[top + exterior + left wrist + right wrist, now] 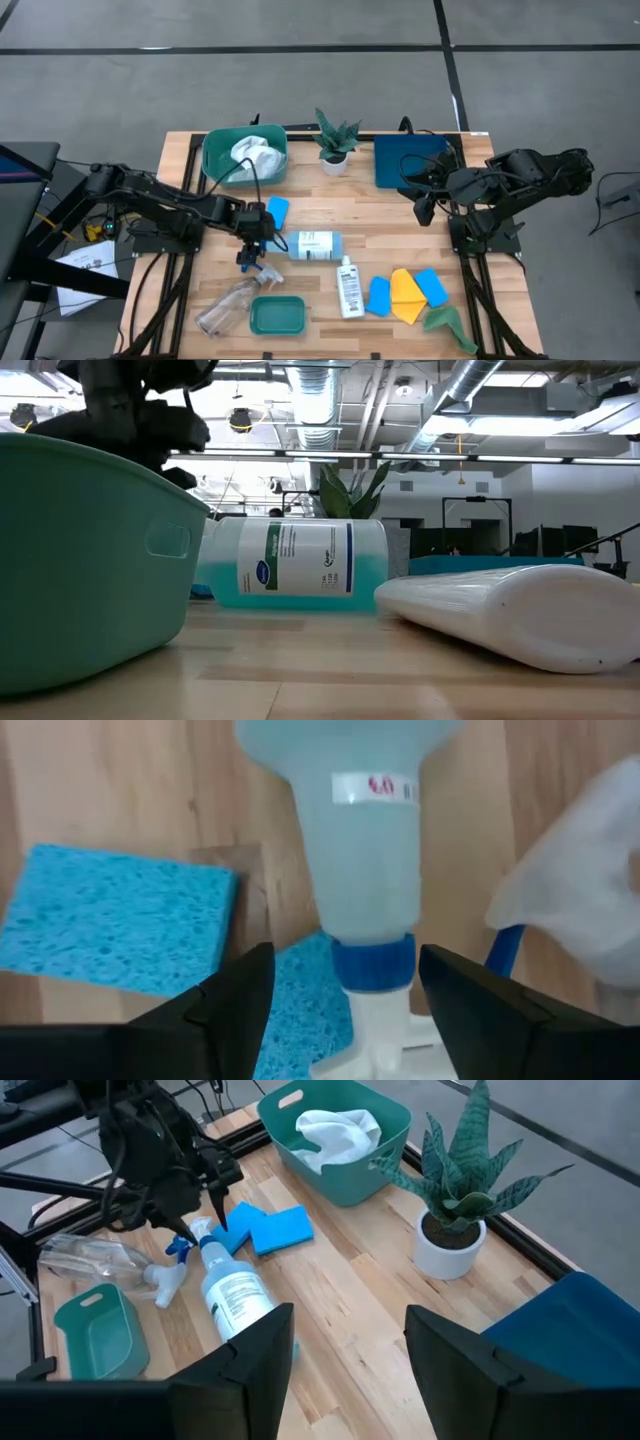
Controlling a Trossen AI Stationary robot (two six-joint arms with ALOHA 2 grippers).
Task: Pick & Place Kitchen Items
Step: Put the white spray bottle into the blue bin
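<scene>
Left gripper [345, 1010], open, straddles white spray bottle [315, 244] neck, nothing held. Risk: bottle rolls toward blue sponge [277, 210] if closure lands off-centre.

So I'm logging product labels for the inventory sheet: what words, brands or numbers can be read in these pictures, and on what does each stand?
"60": red digits, hard to make out, on the small white sticker on the white spray bottle with blue collar.
White label with a dark blue stripe and a round logo on that bottle's side: print too small to read.
White flat bottle lying on its side: print too small to read.
Nothing else readable.
</scene>
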